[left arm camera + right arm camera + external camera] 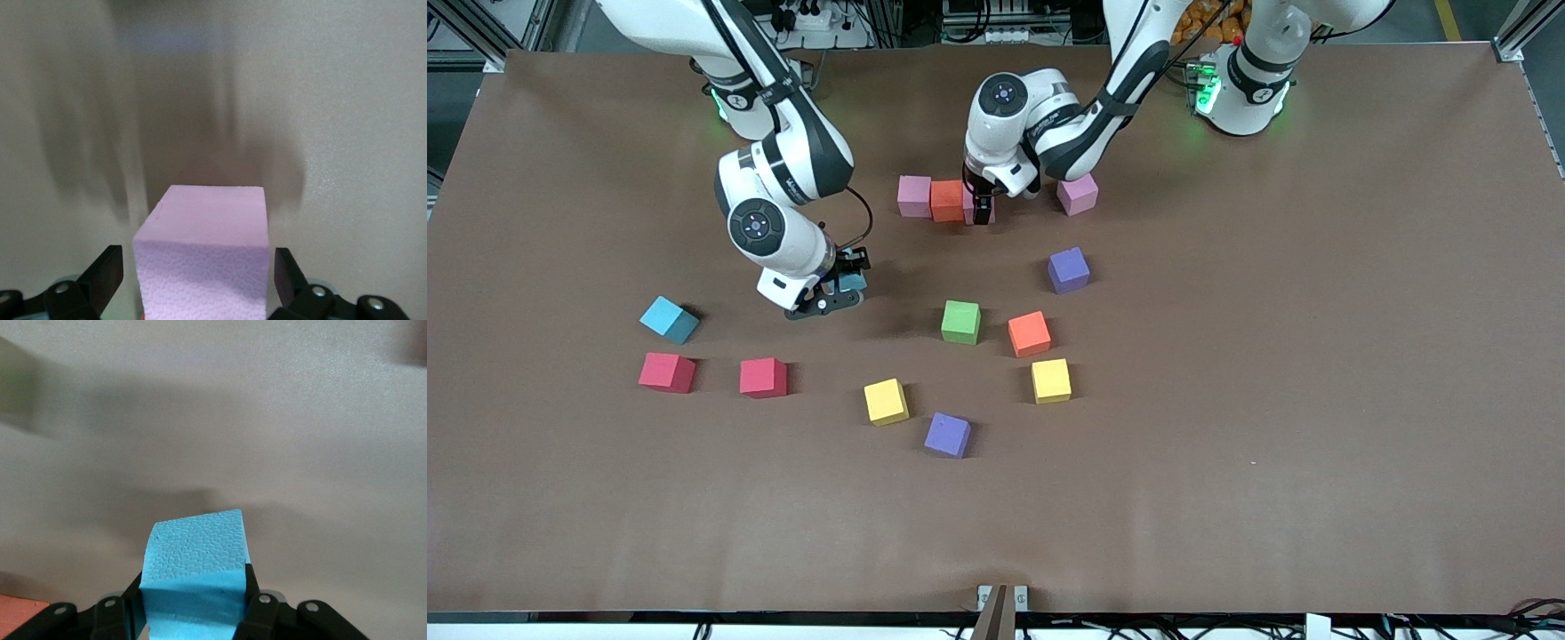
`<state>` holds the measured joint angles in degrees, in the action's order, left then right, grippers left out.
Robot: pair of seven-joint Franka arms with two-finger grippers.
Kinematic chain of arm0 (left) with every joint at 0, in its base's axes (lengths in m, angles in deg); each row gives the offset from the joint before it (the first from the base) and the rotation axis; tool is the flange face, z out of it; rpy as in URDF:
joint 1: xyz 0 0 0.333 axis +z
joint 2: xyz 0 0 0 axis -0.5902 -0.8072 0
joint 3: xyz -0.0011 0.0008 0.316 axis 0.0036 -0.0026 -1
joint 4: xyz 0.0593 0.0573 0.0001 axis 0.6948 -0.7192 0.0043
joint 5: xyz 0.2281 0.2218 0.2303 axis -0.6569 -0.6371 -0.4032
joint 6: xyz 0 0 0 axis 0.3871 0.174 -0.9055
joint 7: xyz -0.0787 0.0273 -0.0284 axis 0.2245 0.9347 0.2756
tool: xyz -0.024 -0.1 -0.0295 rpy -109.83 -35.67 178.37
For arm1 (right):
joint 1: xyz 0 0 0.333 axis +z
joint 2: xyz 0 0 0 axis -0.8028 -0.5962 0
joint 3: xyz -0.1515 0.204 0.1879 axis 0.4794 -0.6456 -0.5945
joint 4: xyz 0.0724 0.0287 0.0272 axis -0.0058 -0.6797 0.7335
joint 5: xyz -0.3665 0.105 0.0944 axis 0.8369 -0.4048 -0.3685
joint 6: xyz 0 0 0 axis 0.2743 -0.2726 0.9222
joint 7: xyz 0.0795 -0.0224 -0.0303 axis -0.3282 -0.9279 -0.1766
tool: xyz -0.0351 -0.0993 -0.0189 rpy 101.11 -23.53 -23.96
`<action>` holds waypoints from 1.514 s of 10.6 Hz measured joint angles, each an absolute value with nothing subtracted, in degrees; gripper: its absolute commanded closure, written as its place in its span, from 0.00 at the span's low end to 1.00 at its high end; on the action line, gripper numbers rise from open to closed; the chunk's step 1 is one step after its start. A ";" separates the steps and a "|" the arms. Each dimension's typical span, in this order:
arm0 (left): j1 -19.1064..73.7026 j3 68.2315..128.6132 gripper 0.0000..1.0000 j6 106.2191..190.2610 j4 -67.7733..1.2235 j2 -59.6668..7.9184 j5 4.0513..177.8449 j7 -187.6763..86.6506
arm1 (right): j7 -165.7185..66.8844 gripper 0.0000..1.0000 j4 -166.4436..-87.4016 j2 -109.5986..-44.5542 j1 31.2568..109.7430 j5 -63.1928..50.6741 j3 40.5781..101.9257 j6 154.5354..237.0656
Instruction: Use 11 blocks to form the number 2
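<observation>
A brown table (1227,498) fills the front view. At its edge nearest the front camera, midway along, stands a small grey bracket (1001,601). Above the table's top edge, orange objects (1209,22) and cables (809,18) show.

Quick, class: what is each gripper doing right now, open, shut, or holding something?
Left gripper: open around a pink foam cube, fingers apart from its sides, at the row's end.
Right gripper: shut on a blue foam cube.

**What stays out of sight**

The left pincer (983,212) covers most of the pink block (203,257) between its fingers in the front view. The blue block (195,577) in the right pincer (845,286) barely shows there, and the wrist views crop both.
</observation>
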<state>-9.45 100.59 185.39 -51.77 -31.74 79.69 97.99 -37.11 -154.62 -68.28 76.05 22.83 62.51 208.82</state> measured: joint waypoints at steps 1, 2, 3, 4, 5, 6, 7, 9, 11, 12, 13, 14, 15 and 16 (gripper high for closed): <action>-9.50 100.59 0.00 184.80 -51.72 -31.65 78.48 97.28 | -37.06 1.00 -154.62 -68.28 76.05 22.83 62.51 208.82; -9.24 100.58 0.00 182.83 -51.44 -31.19 77.95 95.62 | -37.01 1.00 -154.60 -68.28 76.06 22.83 62.50 208.83; -8.55 100.59 0.00 180.06 -50.99 -30.24 77.94 93.59 | -36.85 1.00 -154.51 -68.28 76.10 22.82 62.49 208.86; -7.69 100.62 0.00 177.72 -50.67 -28.87 77.93 92.32 | -36.05 1.00 -154.33 -68.28 76.37 22.78 62.47 208.91; -7.15 100.75 0.00 176.05 -50.63 -27.49 77.92 91.62 | -34.58 1.00 -153.89 -68.31 77.02 22.76 62.45 208.94; -7.09 100.78 0.00 175.12 -50.64 -26.63 77.92 91.56 | -32.84 1.00 -153.26 -68.44 78.06 22.30 62.40 208.94; -7.11 100.90 0.00 174.38 -50.65 -26.17 77.92 91.55 | -30.83 1.00 -152.33 -68.86 79.60 21.22 62.37 208.95; -6.74 101.15 0.00 170.42 -50.71 -25.06 77.92 88.68 | -26.54 1.00 -149.85 -70.67 82.94 19.09 62.29 209.16; -3.02 103.52 0.00 164.21 -52.07 -21.90 78.23 78.34 | -21.77 1.00 -145.00 -74.56 86.14 16.07 62.20 209.50; 0.29 105.47 0.00 162.04 -54.11 -19.15 78.82 70.95 | -18.62 1.00 -142.08 -76.98 87.88 15.94 62.17 209.50; 3.24 107.01 0.00 159.39 -56.19 -16.36 79.16 62.89 | -17.16 1.00 -140.22 -78.85 88.98 15.93 62.16 209.50; 5.24 107.72 0.00 156.45 -58.16 -13.57 79.40 53.39 | -16.66 1.00 -139.03 -80.43 89.83 15.93 62.14 209.51; 6.04 107.88 0.00 154.89 -60.33 -11.06 79.51 43.82 | -16.17 1.00 -138.05 -81.69 91.01 15.92 62.15 209.52; 6.24 107.95 0.00 154.73 -63.10 -8.50 79.63 35.12 | -15.30 1.00 -137.45 -82.42 92.43 15.93 62.16 209.54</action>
